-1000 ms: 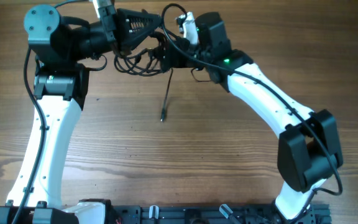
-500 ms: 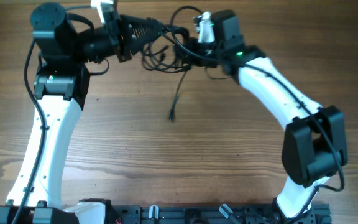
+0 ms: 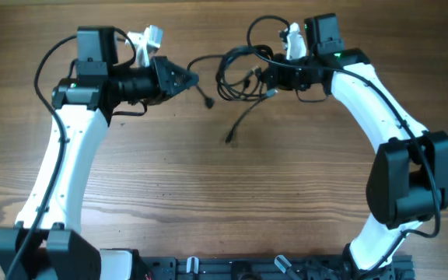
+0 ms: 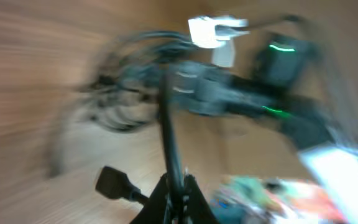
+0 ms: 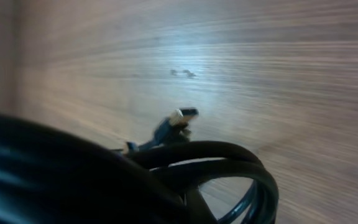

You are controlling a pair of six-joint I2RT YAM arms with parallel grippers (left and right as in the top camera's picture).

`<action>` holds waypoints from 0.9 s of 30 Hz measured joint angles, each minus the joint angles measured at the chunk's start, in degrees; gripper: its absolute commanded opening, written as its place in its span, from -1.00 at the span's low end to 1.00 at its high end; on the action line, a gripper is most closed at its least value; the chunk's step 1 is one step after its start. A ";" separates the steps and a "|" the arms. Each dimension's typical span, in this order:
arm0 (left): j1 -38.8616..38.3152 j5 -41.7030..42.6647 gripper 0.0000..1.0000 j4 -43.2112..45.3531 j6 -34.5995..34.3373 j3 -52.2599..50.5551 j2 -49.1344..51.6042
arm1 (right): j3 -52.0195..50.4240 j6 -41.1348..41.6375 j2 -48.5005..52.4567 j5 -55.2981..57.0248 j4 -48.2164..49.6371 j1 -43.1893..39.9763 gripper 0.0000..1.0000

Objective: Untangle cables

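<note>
Tangled black cables bunch over the far middle of a wooden table, between two robot grippers.
The left gripper pinches one strand, fingers together. The right gripper meets the bundle, its fingers closed on cable.

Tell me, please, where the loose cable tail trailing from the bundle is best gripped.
Grip the loose tail on its straight stretch behind the plug end, from above: there it runs clear of the coiled bundle, so jaws catch one strand.
</note>
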 measured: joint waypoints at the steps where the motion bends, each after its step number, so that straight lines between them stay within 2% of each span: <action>1: 0.00 -4.52 -0.92 -1.64 1.29 0.00 0.52 | 0.00 -0.63 -0.61 0.52 -0.61 -0.50 -0.91; 3: -0.02 -11.63 -0.92 -3.78 2.91 0.00 1.18 | 0.00 -1.60 -2.25 0.74 -1.11 -1.60 -0.91; 7: -1.31 -19.93 -0.92 -4.81 5.46 0.00 1.42 | 0.00 -3.41 -6.97 -0.11 -1.07 -3.87 -0.91; 16: -2.60 -27.08 -0.92 -4.55 7.76 0.55 1.42 | -0.07 -11.91 -11.17 -2.03 3.58 -7.61 -0.91; 19: -2.60 -28.11 -0.92 -4.57 7.80 0.98 1.42 | -0.07 -17.29 -13.60 -0.04 5.66 -7.63 -0.91; 23: -2.60 -29.46 -0.92 -4.94 8.44 1.20 1.40 | -0.07 -30.82 -15.37 1.62 6.32 -7.63 -0.92; 27: -2.60 -32.15 -0.92 -6.12 8.87 1.20 1.40 | -0.07 -42.27 -15.43 2.82 2.82 -7.72 -0.92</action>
